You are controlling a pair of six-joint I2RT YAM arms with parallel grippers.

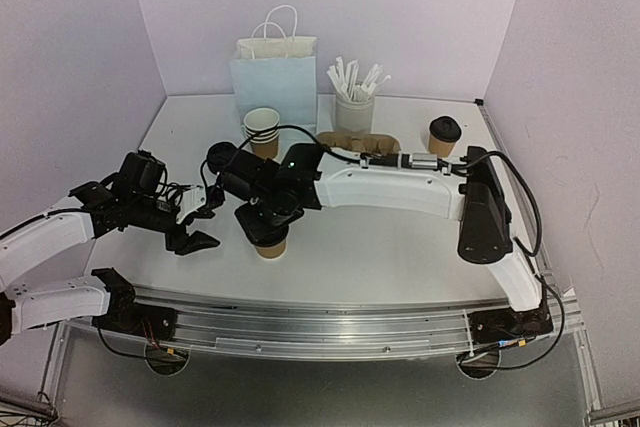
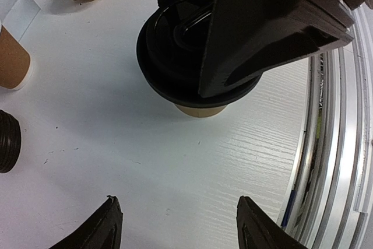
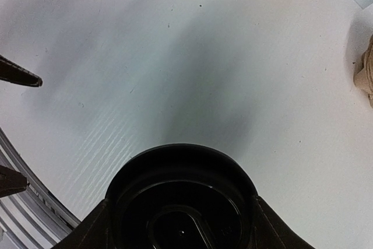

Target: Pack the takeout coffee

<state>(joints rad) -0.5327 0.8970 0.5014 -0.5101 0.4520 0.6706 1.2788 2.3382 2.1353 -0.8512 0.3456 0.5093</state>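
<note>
A brown kraft cup (image 1: pixel 271 246) stands near the table's front with a black lid (image 3: pixel 182 202) on top of it. My right gripper (image 1: pixel 265 219) reaches down over it, and its fingers (image 3: pixel 100 221) press against both sides of the lid (image 2: pixel 180 51). Only the cup's base (image 2: pixel 201 110) shows under the lid. My left gripper (image 2: pixel 182 221) is open and holds nothing, just left of this cup (image 1: pixel 195 229). Farther back stand a stack of open kraft cups (image 1: pixel 262 131), a stack of black lids (image 1: pixel 222 155) and a lidded cup (image 1: pixel 444 135).
A pale blue paper bag (image 1: pixel 275 82) stands at the back, with a white cup of wrapped straws (image 1: pixel 353 107) beside it. Brown cardboard cup carriers (image 1: pixel 358 142) lie in front of the straws. The metal rail (image 1: pixel 330 322) runs along the table's near edge.
</note>
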